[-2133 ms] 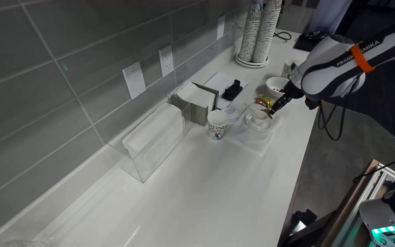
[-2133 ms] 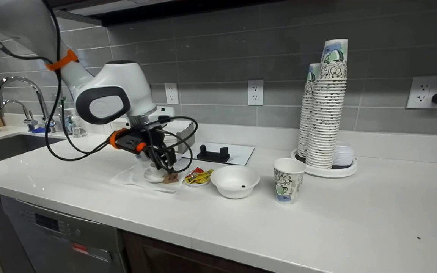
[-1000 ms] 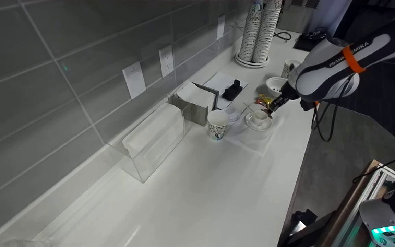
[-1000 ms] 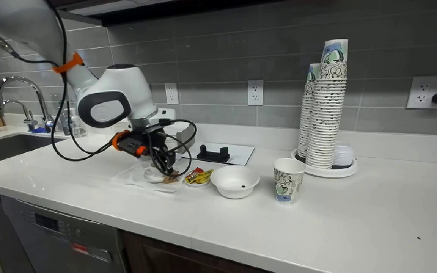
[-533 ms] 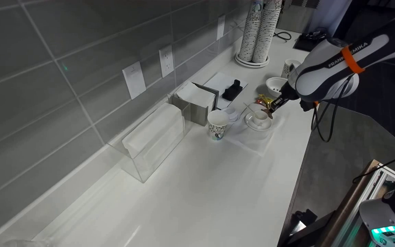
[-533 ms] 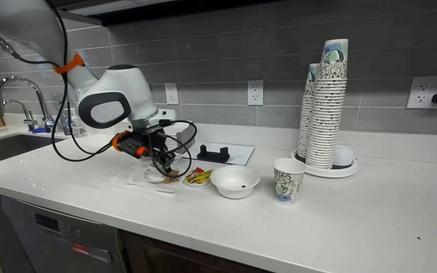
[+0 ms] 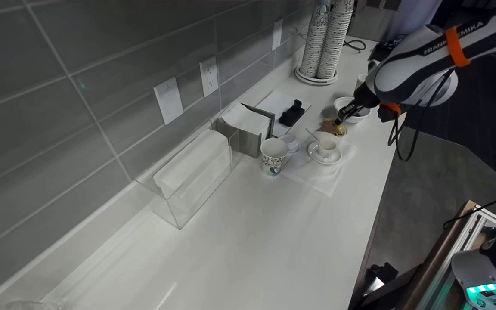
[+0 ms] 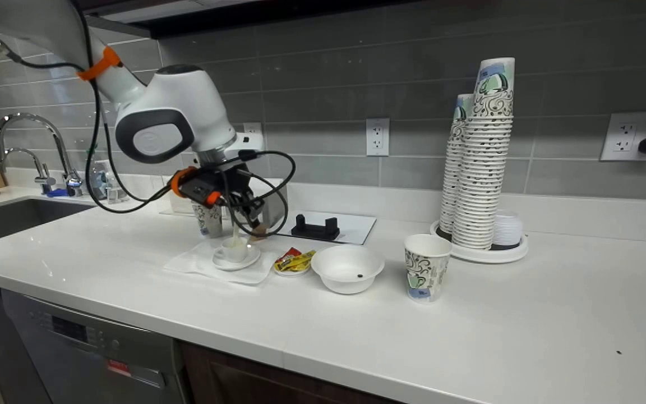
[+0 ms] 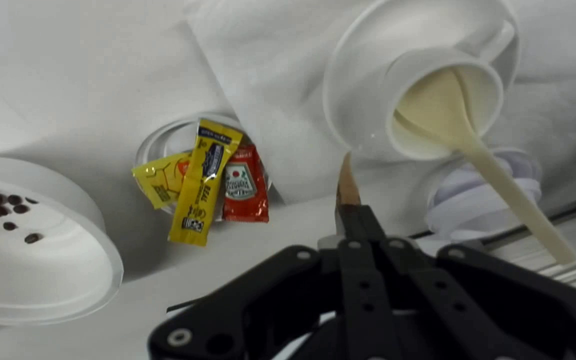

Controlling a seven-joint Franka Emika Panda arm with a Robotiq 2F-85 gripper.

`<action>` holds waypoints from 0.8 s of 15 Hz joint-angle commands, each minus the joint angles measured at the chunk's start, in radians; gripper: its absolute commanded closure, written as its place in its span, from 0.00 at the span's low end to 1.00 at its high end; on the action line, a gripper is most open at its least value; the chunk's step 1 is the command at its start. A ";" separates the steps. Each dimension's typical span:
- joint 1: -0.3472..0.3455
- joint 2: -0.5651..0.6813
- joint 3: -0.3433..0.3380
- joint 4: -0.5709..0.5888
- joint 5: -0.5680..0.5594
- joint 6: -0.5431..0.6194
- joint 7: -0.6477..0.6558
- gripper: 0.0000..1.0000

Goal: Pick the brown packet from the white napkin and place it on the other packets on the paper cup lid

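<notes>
The brown packet [image 9: 349, 187] is pinched in my gripper [image 9: 361, 216], whose jaws are shut on it. Seen nearly edge-on in the wrist view, it juts past the fingertips. Both exterior views show it [image 8: 259, 231] hanging in the air, off the white napkin [image 8: 197, 261]. Left of it in the wrist view lies the paper cup lid [image 9: 154, 141], partly covered by the other packets [image 9: 202, 185], which are yellow and red. In an exterior view the brown packet [image 7: 328, 127] covers part of that heap.
On the napkin stands a white cup [image 9: 443, 105] on a saucer [image 9: 348, 65], a pale spoon [image 9: 513, 195] leaning out. A white bowl [image 8: 347, 269] with dark beans sits beside the lid. A patterned paper cup [image 8: 426, 266], a cup stack [image 8: 483, 185] and a black stand [image 8: 315, 227] are around.
My gripper has closed on the brown packet beside the cup and risen with it. The packet has left the napkin, and the arm is higher in both exterior views.
</notes>
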 commanded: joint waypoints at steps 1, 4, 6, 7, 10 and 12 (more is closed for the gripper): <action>-0.020 0.002 -0.022 0.057 0.084 -0.041 -0.068 1.00; -0.032 0.030 -0.042 0.074 0.080 0.003 -0.073 1.00; -0.040 0.054 -0.051 0.081 0.071 0.034 -0.068 1.00; -0.041 0.069 -0.054 0.083 0.067 0.053 -0.067 1.00; -0.038 0.125 -0.058 0.083 0.047 0.115 -0.042 1.00; -0.030 0.169 -0.059 0.082 0.035 0.176 -0.031 1.00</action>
